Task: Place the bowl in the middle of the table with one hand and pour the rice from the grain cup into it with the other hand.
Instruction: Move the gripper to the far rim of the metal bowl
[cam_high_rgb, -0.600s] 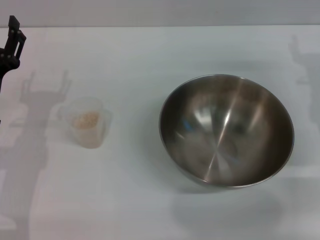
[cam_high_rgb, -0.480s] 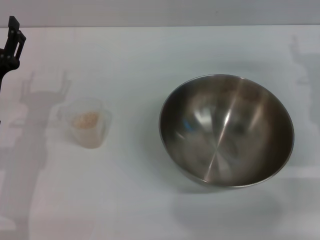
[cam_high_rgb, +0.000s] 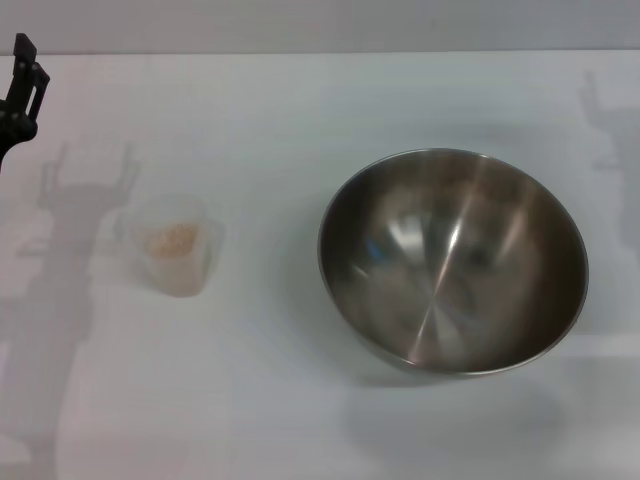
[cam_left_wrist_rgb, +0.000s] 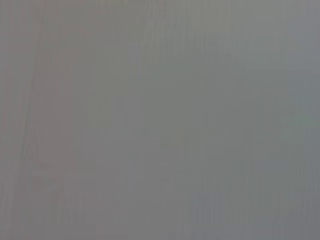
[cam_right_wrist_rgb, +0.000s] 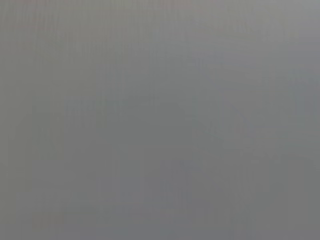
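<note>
Your left gripper (cam_high_rgb: 22, 75) shows only at the table's (cam_high_rgb: 270, 380) far left edge; its fingers are open. The grain cup (cam_high_rgb: 175, 245), holding rice (cam_high_rgb: 172, 238), stands upright, well apart from the empty bowl (cam_high_rgb: 452, 260) right of centre. Nothing lies between them.

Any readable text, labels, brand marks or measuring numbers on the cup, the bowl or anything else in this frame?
None can be read.
Grain cup: no markings legible through its frosted wall.
Bowl: bare steel, no stamp visible.
Table: plain white.
Both wrist views show only flat grey.
</note>
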